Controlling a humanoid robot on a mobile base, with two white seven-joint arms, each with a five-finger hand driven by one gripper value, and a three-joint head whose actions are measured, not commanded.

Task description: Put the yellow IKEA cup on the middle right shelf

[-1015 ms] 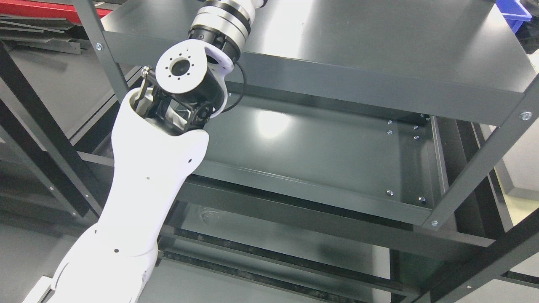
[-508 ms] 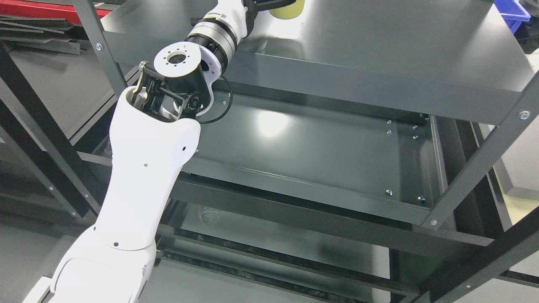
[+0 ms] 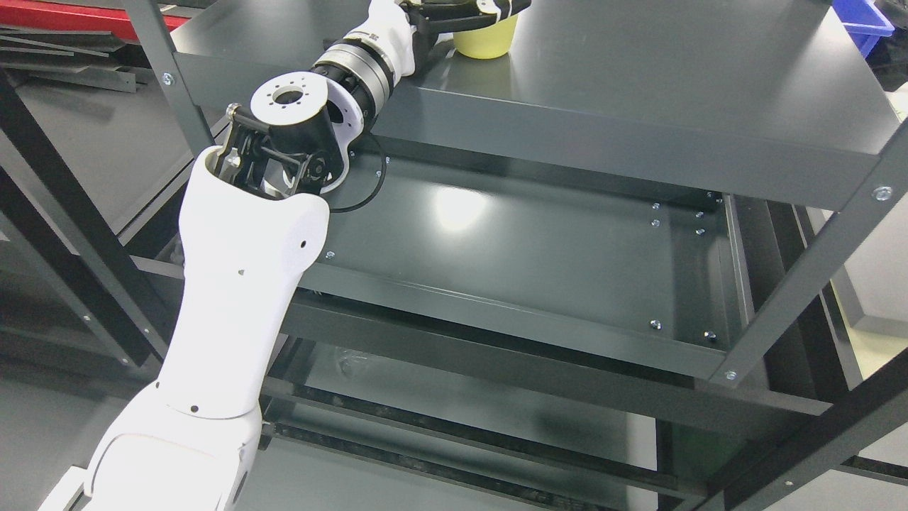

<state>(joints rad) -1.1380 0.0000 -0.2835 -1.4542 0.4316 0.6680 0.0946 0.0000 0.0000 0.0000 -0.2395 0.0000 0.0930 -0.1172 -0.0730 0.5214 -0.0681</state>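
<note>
1. Head view: the left hand [image 3: 461, 11], glossy white with black fingers, is letting go of the smooth yellow cup [image 3: 486, 44].
2. The cup is at the top shelf [image 3: 674, 78], a dark grey sheet-metal tray.
3. The shelf below [image 3: 539, 248] reflects light.

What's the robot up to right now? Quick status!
Left hand releasing yellow cup on top shelf. Right arm unseen. Shelf below unobstructed.

Yellow cup [image 3: 486, 42], white arm [image 3: 234, 298] (black joints), dark grey shelf [image 3: 638, 85], blue bin [image 3: 865, 18], red beam [image 3: 64, 14]
</note>
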